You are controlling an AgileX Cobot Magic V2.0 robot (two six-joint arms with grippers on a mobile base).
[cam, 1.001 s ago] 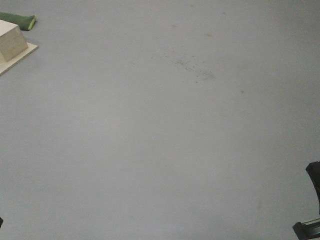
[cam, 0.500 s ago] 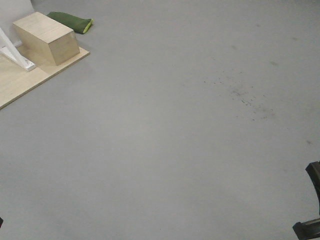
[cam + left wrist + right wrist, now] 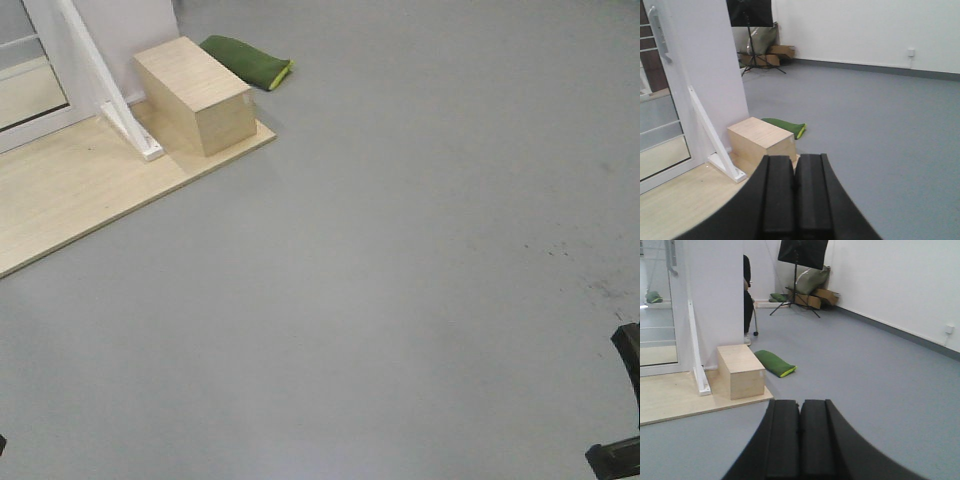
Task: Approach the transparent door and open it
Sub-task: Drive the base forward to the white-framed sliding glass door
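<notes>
Left of wooden box (image 3: 762,142), transparent door (image 3: 660,125), apparently closed, left tool (image 3: 794,200) and right tool (image 3: 800,440) pinched together.

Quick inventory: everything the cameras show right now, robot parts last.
transparent door: one, white-framed glass, far left, grey handle
wooden platform: one, pale, below the door
wooden box: one, pale, on the platform's corner
white brace: one, diagonal, beside the box
green pad: one, on grey floor behind the box
tripod stand: one, black, far corner
cardboard boxes: brown, count unclear, by the tripod stand
left pincer: one, black, shut
right pincer: one, black, shut
</notes>
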